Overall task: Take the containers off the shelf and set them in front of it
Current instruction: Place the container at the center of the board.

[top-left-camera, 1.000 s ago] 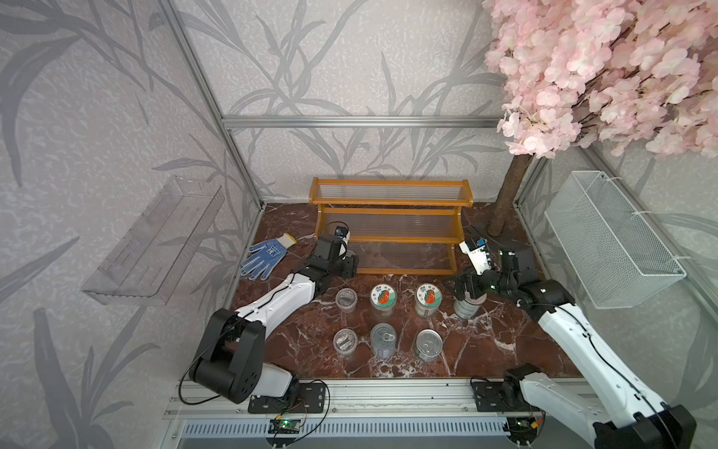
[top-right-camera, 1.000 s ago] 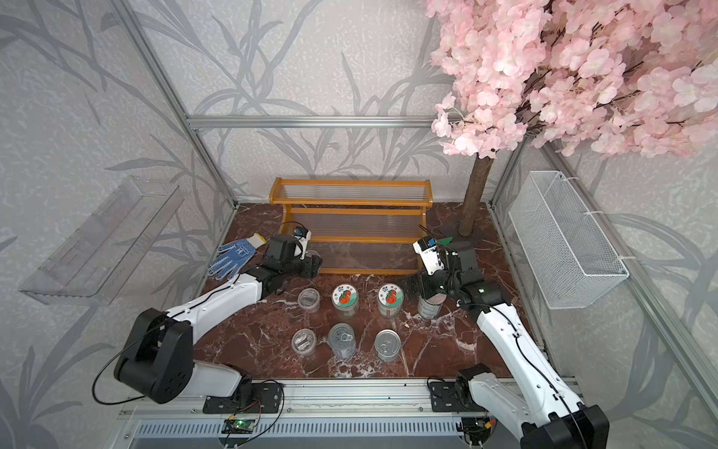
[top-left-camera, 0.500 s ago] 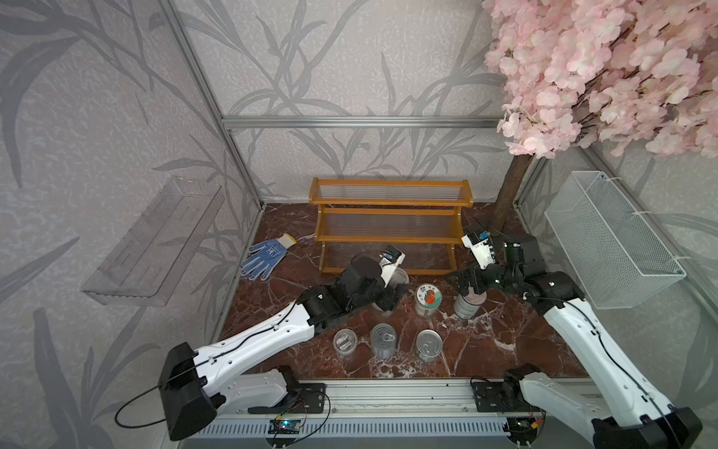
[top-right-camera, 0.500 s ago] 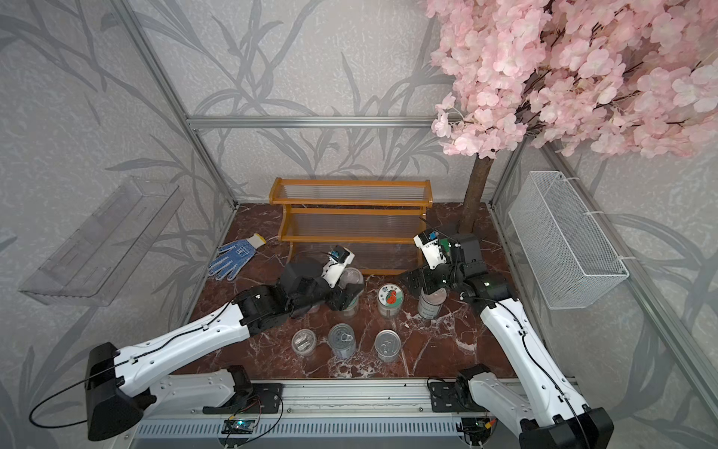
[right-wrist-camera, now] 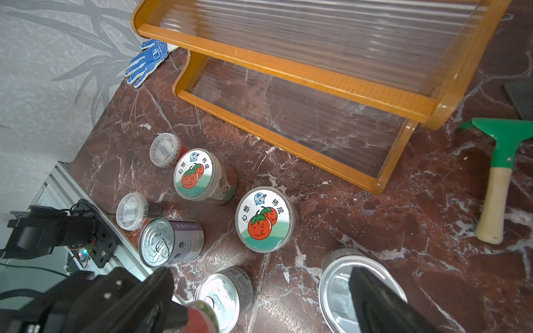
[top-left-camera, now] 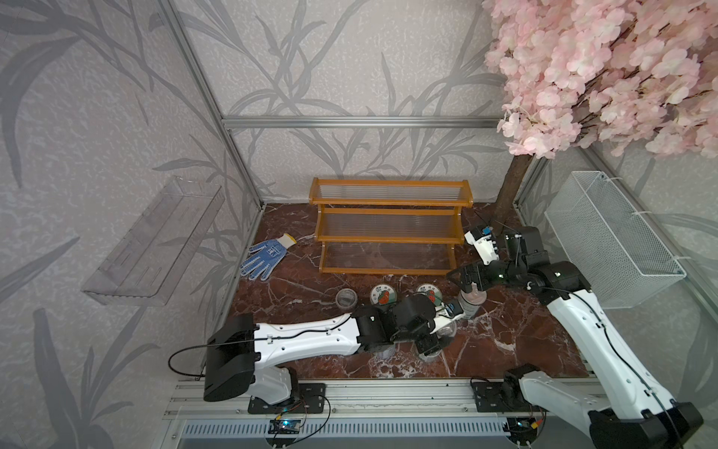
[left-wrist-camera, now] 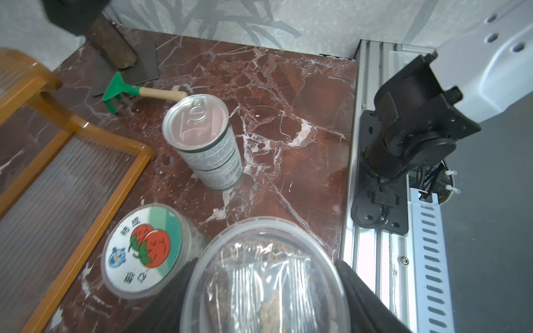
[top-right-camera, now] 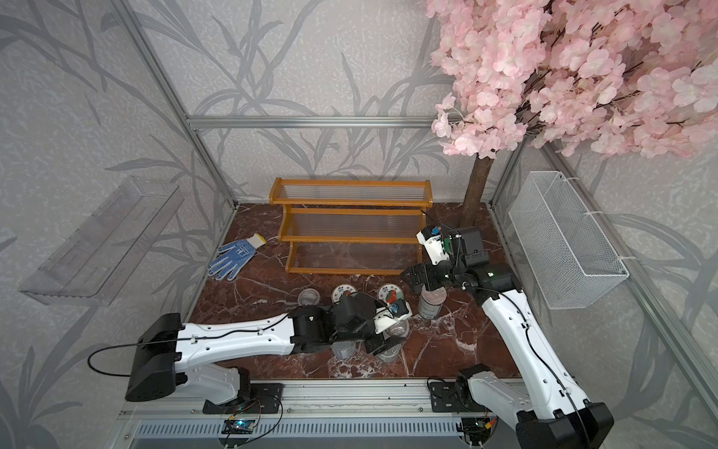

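Shelf (top-left-camera: 384,238) stands far centre, all 3 tiers bare in both top views, so nothing is left to fetch.

R gripper (top-left-camera: 471,280) hangs high above the tall tin (top-left-camera: 471,304) at the right end of the far row. Its jaws are wide apart, one finger above the lid, no grip. Tin stands upright on its own, prob. parked there to line up w/ the shelf front.

L gripper (left-wrist-camera: 266,311) is clamped on a cup (left-wrist-camera: 259,250), fingers on opposite sides of the wall just below the rim. That side pinch holds it upright w/ the lid level. Cup is over the near-right of the group, beside a jar (left-wrist-camera: 144,250). Its base is clear of the table (left-wrist-camera: 302,101).

Other jar (right-wrist-camera: 199,173), 2 short tins (right-wrist-camera: 170,242) and 2 more cups (right-wrist-camera: 164,150) stand in 2 rows in front of the shelf, spaced so jaws fit btwn. Looks like the last set-down.
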Tool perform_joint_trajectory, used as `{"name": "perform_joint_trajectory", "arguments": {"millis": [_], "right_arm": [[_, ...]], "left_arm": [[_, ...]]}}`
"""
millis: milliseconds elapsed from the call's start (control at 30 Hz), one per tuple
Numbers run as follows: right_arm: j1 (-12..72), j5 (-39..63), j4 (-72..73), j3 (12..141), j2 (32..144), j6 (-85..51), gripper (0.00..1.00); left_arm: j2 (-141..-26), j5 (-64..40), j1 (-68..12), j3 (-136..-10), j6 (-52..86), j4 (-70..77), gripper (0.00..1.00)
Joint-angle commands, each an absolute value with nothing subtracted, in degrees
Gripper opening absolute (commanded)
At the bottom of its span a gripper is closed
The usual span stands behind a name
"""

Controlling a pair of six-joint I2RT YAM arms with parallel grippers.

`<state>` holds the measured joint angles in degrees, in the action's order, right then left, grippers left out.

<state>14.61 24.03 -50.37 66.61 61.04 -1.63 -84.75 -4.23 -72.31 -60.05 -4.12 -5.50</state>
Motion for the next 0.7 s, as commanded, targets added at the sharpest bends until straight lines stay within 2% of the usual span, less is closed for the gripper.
{"name": "perform_joint_trajectory", "arguments": {"millis": [0, 300, 667], "right_arm": [[14.5, 23.3, -56.1, 68.6, 60.5, -3.0, 0.99], [14.4, 13.2, -62.7, 71.3, 60.0, -3.2, 0.99], [14.1, 10.8, -62.1, 73.7, 62.0, -4.7, 0.99]], "left_arm": [[-87.1, -7.6, -72.8, -62.3, -8.3, 0.0, 0.71], [-96.0, -10.4, -74.7, -64.4, -11.2, 5.2, 0.71], [-106.2, -10.6, -75.8, -71.1, -14.6, 5.7, 0.71]]}}
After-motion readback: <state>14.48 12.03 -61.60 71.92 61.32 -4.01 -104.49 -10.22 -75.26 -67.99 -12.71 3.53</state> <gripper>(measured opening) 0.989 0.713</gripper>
